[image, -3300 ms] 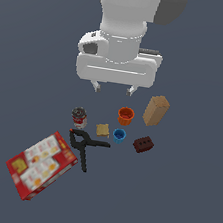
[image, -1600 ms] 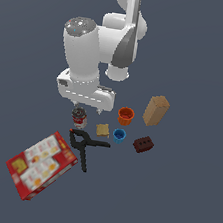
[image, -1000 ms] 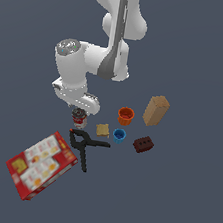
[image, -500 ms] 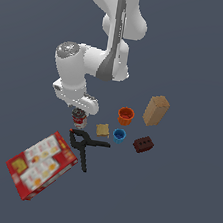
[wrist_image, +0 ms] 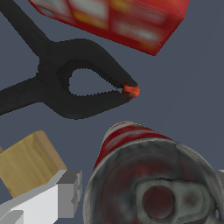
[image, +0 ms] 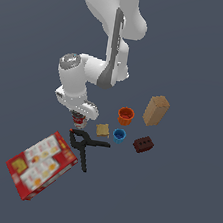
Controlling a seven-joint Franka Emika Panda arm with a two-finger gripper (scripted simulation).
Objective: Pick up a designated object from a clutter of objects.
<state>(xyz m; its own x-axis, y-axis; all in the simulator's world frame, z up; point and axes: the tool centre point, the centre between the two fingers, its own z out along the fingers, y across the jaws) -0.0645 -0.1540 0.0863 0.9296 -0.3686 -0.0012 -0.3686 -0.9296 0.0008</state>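
Note:
The designated object, a red and white can point(image: 79, 121) with a grey metal top, stands upright in the clutter of objects, just beyond the black clamp's tip. My gripper point(image: 81, 117) has come down over it from above. In the wrist view the can point(wrist_image: 153, 183) fills the space between my fingers. One white finger point(wrist_image: 65, 197) stands just off its side, and the other sits at the opposite frame edge. The gripper point(wrist_image: 148, 192) looks open around the can, which rests on the floor.
A black clamp point(image: 84, 147) and a red cracker box point(image: 39, 166) lie close on the near side of the can. A tan block point(image: 102, 129), blue cup point(image: 119, 135), orange cup point(image: 126, 115), dark red brick point(image: 143, 144) and tan box point(image: 155, 110) spread toward the exterior view's right.
The arm swung from above the cups toward the exterior view's left and lowered onto the can. Over the last half second it has lowered a bit further.

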